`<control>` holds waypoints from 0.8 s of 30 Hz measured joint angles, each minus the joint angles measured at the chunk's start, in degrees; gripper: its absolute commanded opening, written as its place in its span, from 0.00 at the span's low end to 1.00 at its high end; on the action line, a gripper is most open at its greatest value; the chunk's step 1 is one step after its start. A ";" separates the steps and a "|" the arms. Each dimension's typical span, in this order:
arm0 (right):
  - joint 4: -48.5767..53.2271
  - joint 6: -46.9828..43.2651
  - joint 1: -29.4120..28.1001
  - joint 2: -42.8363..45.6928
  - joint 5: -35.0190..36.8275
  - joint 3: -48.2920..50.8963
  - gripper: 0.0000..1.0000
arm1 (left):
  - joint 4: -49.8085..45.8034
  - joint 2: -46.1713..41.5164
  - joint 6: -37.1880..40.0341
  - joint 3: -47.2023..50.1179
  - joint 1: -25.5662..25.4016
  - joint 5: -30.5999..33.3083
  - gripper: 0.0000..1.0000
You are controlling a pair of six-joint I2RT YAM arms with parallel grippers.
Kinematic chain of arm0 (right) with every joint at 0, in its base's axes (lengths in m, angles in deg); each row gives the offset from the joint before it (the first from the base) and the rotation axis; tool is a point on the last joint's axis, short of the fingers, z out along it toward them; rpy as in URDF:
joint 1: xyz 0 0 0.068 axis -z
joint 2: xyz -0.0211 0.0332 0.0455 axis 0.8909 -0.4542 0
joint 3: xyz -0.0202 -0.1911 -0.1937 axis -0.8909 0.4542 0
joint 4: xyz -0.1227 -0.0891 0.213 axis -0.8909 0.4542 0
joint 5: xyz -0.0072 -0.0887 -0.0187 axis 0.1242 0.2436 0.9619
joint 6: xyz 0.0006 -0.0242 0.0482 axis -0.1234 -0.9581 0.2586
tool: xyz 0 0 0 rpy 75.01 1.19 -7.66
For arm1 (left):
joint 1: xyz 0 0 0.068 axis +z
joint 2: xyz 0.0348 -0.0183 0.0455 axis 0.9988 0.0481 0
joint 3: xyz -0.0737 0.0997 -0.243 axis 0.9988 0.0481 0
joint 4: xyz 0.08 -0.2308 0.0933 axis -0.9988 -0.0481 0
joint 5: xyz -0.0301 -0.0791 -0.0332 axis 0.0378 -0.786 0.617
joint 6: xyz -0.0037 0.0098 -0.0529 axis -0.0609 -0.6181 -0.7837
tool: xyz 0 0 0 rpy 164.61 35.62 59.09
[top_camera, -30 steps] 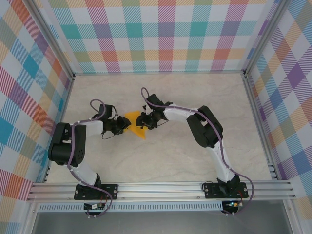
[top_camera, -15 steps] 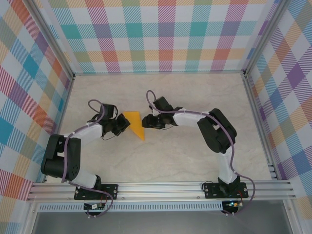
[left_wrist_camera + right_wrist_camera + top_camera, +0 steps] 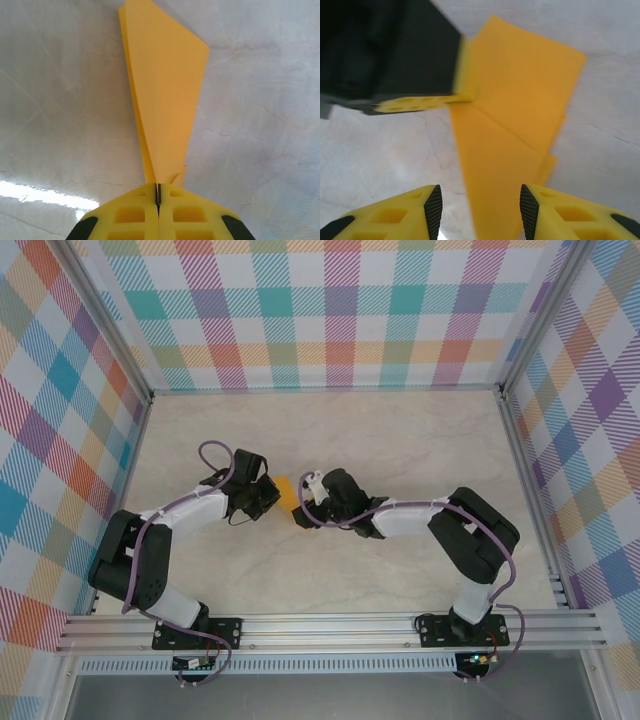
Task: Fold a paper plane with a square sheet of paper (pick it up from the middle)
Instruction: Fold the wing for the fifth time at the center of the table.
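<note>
**Mid-fold: one gripper pinches the paper, the other lines up**

A pale, marble-veined table ringed by bright checked walls carries the work near its middle. There the orange-yellow paper sits between the two arms, already creased into a long tapering wedge of several thin, flat layers with sharp edges.

The left gripper has its yellow fingers pressed together on the narrow end of the paper, which fans out away from it just above the table. From the right wrist, the right gripper has its jaws apart, and a strip of the paper runs between its fingertips without being clamped.

The task looks about midway: folds exist, but no slim dart yet. The next move probably calls for the right gripper to close on a free layer or press a crease while the left one anchors the sheet. Paper this thin and smooth could slip or crumple, so a light, square grip seems wise.
</note>
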 measured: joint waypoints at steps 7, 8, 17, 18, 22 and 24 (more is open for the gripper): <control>-9.94 -6.51 -2.67 -2.29 3.76 2.54 0.43 | -2.16 1.16 -2.51 -1.33 -0.33 0.68 0.00; -11.34 -7.41 -2.95 -2.97 4.44 2.73 0.42 | -2.25 1.18 -2.91 -1.40 -0.33 0.68 0.00; -15.41 -12.74 -4.63 -6.29 6.54 2.64 0.36 | -3.65 1.18 -4.17 -2.56 -0.33 0.66 0.00; -15.67 -13.18 -4.66 -6.60 6.60 2.45 0.36 | -3.91 1.20 -4.37 -2.71 -0.33 0.66 0.00; -16.52 -14.08 -4.79 -8.37 7.52 1.31 0.35 | -4.37 1.38 -5.11 -2.86 -0.33 0.46 0.00; -17.14 -14.38 -4.79 -9.44 7.87 0.79 0.35 | -4.44 1.55 -5.46 -2.86 -0.33 0.20 0.00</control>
